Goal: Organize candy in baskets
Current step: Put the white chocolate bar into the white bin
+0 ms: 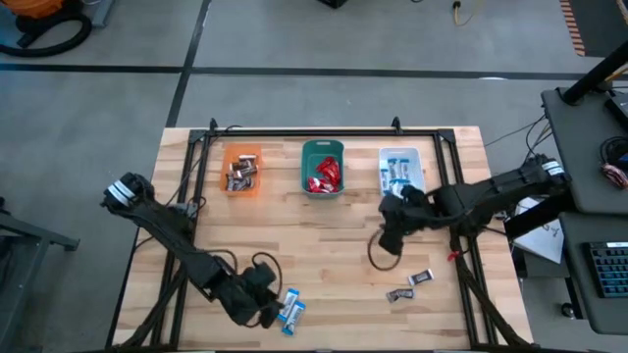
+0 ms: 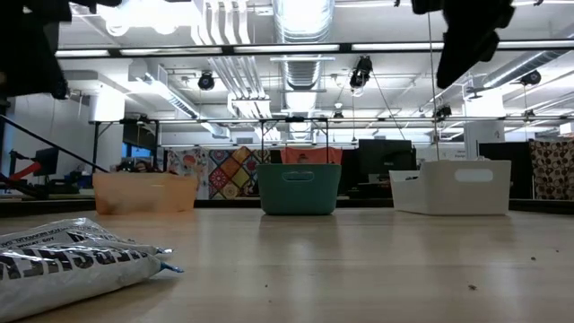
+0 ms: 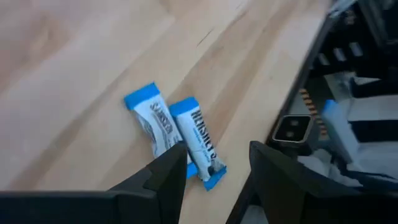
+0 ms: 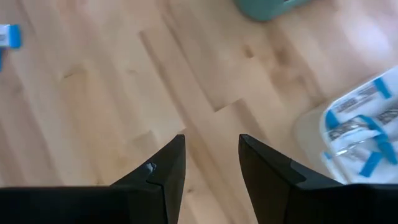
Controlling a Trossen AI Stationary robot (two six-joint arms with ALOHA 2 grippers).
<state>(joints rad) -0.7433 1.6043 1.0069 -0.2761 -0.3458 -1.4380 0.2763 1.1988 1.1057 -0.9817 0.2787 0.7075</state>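
The left gripper (image 3: 214, 168) hangs low over the near edge of the wooden surface (image 1: 324, 245), its jaws apart with nothing between them. Just ahead of its fingertips lie two blue-and-white candy bars (image 3: 177, 138) side by side; one finger's tip overlaps the nearer bar in the left wrist view, though whether it touches cannot be told.

The right gripper (image 4: 211, 152) is raised above the surface just in front of the whitish basket (image 1: 401, 169), jaws parted and empty over bare wood.

The high view shows the whole layout: the orange basket (image 1: 241, 170) holding dark silver-grey bars, the teal basket (image 1: 323, 168) holding red ones, the whitish basket holding blue-and-white ones, and two dark silver-grey bars (image 1: 410, 286) loose near the right front corner. The low view hides the baskets' contents but shows a blue-and-white wrapped bar (image 2: 72, 260) lying close to the camera. The right wrist view looks into the whitish basket's blue-and-white wrappers (image 4: 357, 127).
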